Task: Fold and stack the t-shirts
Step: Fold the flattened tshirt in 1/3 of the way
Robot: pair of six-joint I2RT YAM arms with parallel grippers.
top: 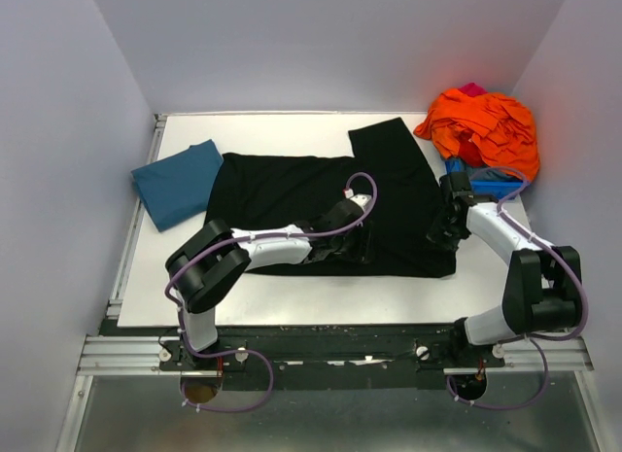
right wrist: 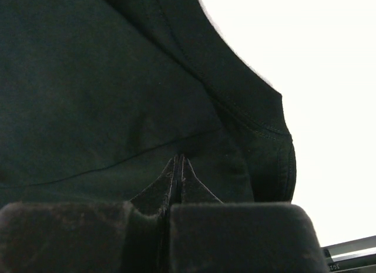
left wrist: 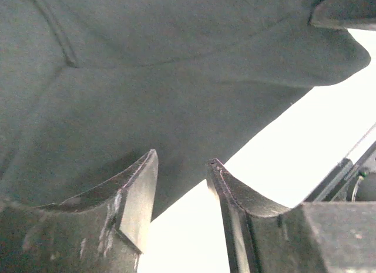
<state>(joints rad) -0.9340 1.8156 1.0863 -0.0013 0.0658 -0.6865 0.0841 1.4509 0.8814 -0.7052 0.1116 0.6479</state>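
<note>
The black t-shirt (top: 292, 190) lies spread flat across the middle of the white table (top: 292, 298), plain side up. A folded teal-blue t-shirt (top: 178, 183) rests at the left, touching the black one's edge. My left gripper (top: 362, 243) sits low at the black shirt's near hem, open; in the left wrist view the left gripper (left wrist: 182, 158) straddles the edge of the black shirt (left wrist: 147, 79) with nothing between its fingers. My right gripper (top: 445, 233) is at the shirt's right side. The right gripper (right wrist: 179, 157) is shut, tips resting on the flat black shirt (right wrist: 88, 79), no cloth visibly pinched.
A heap of orange cloth (top: 486, 126) sits at the back right corner, over a small blue bin (top: 486, 187) just behind my right arm. Grey walls close in the table on three sides. A bare strip of table runs along the near edge.
</note>
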